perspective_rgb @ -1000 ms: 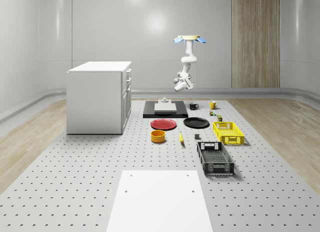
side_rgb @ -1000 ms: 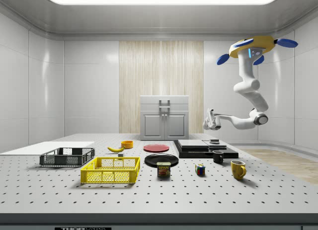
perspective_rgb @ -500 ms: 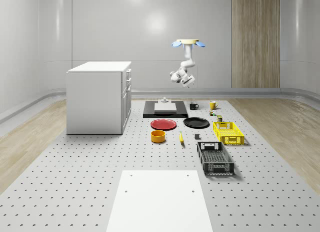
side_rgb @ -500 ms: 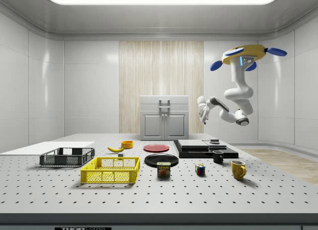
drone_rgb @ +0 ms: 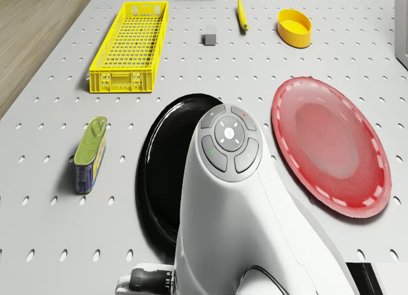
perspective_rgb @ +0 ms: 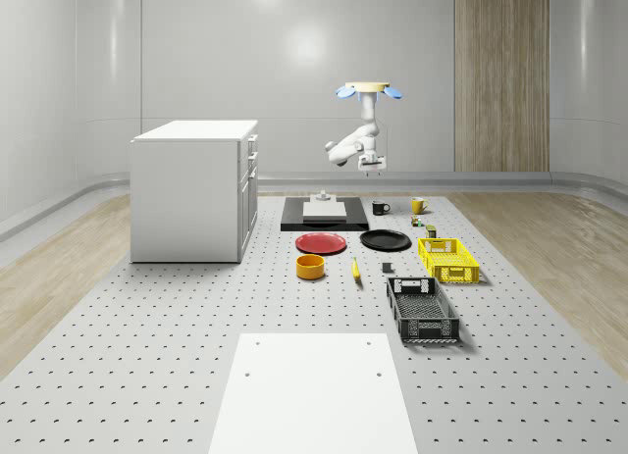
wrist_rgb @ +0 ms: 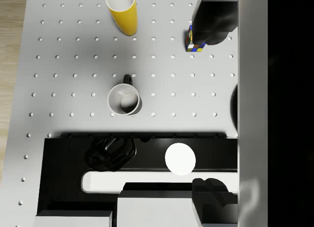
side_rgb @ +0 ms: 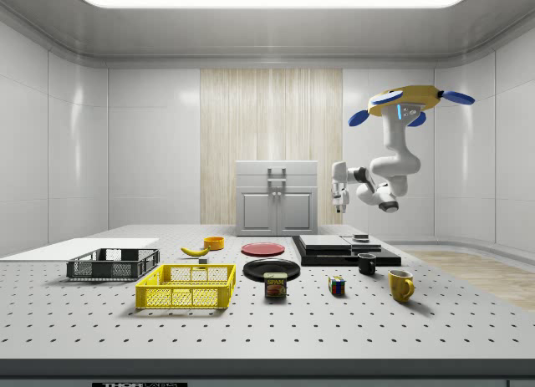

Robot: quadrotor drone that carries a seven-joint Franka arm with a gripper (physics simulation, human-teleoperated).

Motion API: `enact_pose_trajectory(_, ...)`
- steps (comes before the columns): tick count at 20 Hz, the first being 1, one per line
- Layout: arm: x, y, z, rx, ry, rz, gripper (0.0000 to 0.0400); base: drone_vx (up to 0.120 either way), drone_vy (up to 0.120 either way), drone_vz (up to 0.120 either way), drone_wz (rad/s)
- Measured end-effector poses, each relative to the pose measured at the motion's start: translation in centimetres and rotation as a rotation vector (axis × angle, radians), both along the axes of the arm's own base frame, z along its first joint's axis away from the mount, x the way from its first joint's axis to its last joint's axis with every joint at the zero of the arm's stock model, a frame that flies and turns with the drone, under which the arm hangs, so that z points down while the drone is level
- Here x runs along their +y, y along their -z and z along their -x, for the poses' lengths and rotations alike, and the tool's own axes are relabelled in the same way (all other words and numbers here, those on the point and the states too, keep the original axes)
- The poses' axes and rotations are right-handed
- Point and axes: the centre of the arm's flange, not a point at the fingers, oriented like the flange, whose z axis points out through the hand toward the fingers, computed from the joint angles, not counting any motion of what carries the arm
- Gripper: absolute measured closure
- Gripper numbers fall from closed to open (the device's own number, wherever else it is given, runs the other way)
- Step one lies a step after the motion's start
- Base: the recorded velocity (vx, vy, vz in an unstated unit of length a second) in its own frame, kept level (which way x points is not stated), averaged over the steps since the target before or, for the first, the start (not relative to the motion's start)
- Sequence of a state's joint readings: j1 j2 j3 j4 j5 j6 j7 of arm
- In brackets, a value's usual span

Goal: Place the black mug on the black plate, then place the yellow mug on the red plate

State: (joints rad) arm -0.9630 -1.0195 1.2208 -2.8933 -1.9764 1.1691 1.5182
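Above the black mug (wrist_rgb: 123,100) the gripper (side_rgb: 407,100) hovers; claw (side_rgb: 336,205) opening indiscernible; can (side_rgb: 275,285) reads SPAM.

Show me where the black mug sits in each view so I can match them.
Whole-scene view: black mug on the table, just left of the yellow mug.
Side view: black mug left of and behind the yellow mug.
Wrist view: seen from above, handle towards the yellow mug.
Shared landmark: the yellow mug.
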Motion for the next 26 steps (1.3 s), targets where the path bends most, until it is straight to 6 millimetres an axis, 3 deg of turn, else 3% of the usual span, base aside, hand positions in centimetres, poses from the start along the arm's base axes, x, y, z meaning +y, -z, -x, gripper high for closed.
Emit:
enact_pose_trajectory(20, -0.75, 0.07, 0.01, 0.003, 0.002, 0.077, 0.0000, -0.120, 0.000, -0.120, 0.000)
enact_pose_trajectory(26, -0.77, 0.07, 0.01, 0.003, 0.002, 0.078, 0.0000, -0.007, 0.000, -0.120, 0.000)
